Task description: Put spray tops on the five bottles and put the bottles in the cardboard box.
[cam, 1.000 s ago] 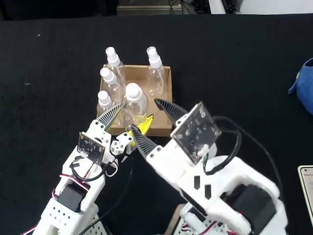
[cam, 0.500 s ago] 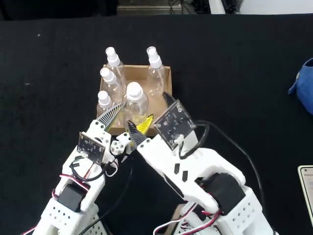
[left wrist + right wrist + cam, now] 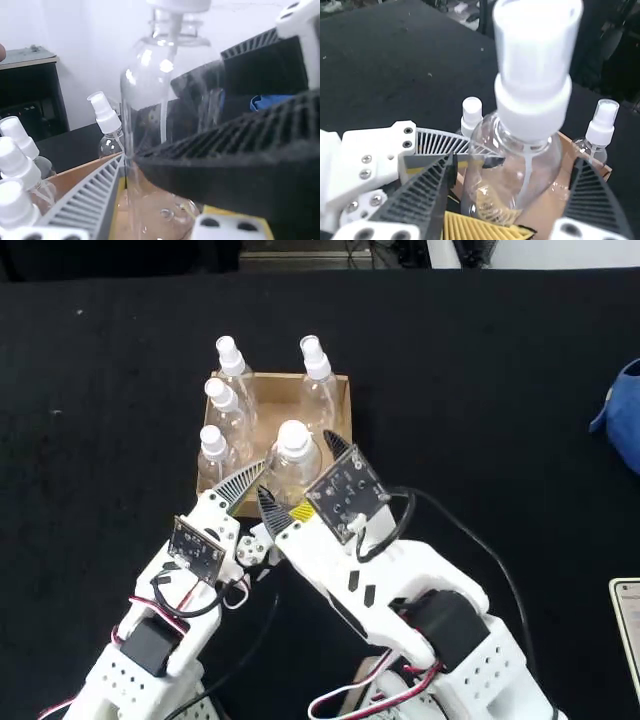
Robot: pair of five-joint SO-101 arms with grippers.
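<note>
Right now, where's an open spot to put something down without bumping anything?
Bare black table lies left of the cardboard box and right of it, up to the blue object. Inside the box, only a middle strip is free. Its front is crowded: left gripper and right gripper surround a bottle.

Even overhead light falls on the matte black table [image 3: 500, 360], which gives back no glare and swallows shadows. The white arm casings [image 3: 420, 590] shine brightly. In the left wrist view, small highlights glint on the clear bottle [image 3: 150, 75] against a bright pale wall [image 3: 75, 30].
</note>
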